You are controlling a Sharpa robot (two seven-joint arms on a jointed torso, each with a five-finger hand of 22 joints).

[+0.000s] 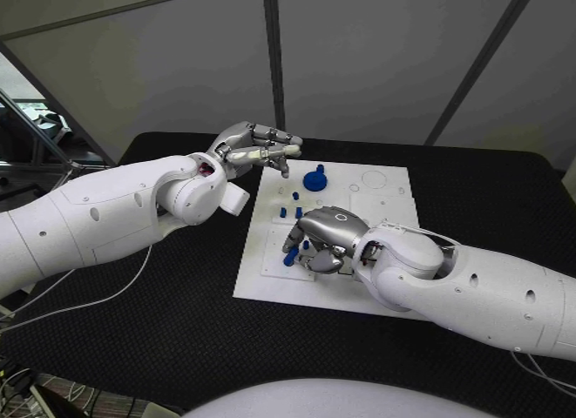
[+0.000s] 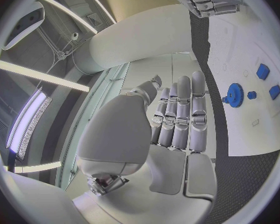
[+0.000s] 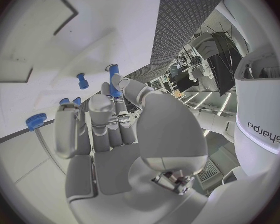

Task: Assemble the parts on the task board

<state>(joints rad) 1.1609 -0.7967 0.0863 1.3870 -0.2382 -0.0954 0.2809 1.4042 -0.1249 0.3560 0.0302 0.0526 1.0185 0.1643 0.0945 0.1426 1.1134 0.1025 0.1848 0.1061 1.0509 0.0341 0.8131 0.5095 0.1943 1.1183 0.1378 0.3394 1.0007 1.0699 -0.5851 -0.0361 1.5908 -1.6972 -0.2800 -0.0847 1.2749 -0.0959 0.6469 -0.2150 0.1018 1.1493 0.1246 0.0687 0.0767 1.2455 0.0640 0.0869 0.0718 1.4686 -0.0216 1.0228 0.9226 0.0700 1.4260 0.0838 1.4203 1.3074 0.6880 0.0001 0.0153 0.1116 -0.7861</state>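
Right hand (image 1: 328, 237) low over near half of task board (image 1: 386, 209); fingers curled down around blue peg (image 1: 290, 256), thumb against it in right wrist view (image 3: 113, 79); peg appears pinched. Small blue pegs (image 1: 298, 212) stand upright mid-board, just beyond right hand. Blue gear (image 1: 315, 179) sits on far half of board. Left hand (image 1: 254, 146) hangs above far left board edge, apart from gear; fingers straight, side by side, holding nothing (image 2: 180, 117). Black table (image 1: 489, 200) under board.

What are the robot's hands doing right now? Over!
Left hand open, raised over board's far left edge. Right hand pinching blue peg over task board. Blue gear stands clear. Nothing blocking.
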